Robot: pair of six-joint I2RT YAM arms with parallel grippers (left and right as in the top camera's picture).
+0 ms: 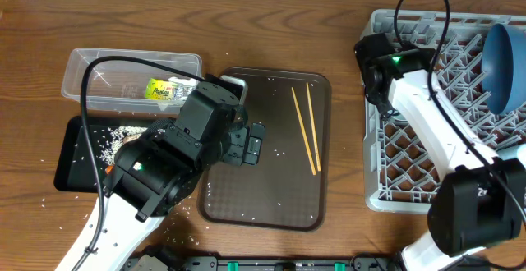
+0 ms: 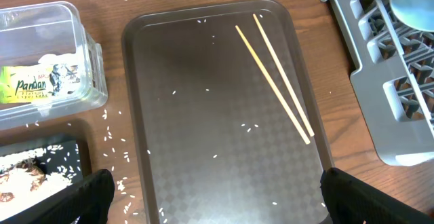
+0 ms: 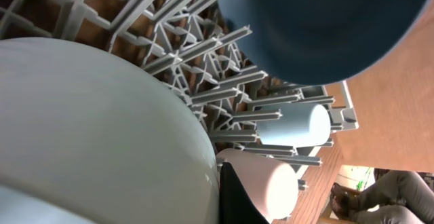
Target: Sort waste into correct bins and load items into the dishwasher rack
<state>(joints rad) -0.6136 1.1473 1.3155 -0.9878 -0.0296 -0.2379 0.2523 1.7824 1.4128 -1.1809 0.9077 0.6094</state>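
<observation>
My left gripper (image 2: 224, 207) is open and empty, high over the left side of the brown serving tray (image 2: 203, 115). Two wooden chopsticks (image 2: 274, 81) lie on the tray's far right, also in the overhead view (image 1: 306, 127). The yellow-green wrapper (image 1: 168, 90) lies in the clear tub (image 1: 90, 62). The black tray (image 1: 74, 152) holds rice, a brown scrap (image 2: 17, 176) and an orange bit (image 1: 109, 170). My right gripper (image 3: 232, 197) is in the grey rack (image 1: 411, 140), one finger showing against the white bowl (image 3: 95, 129). The blue dish (image 3: 319, 20), pinkish cup (image 3: 268, 183) and light-blue cup (image 3: 291, 125) sit in the rack.
Loose rice grains (image 2: 112, 139) are scattered on the wooden table between the bins and the brown tray, and some on the tray. The rack's corner (image 2: 380, 68) lies close to the tray's right side. The left arm (image 1: 164, 164) hides part of both bins.
</observation>
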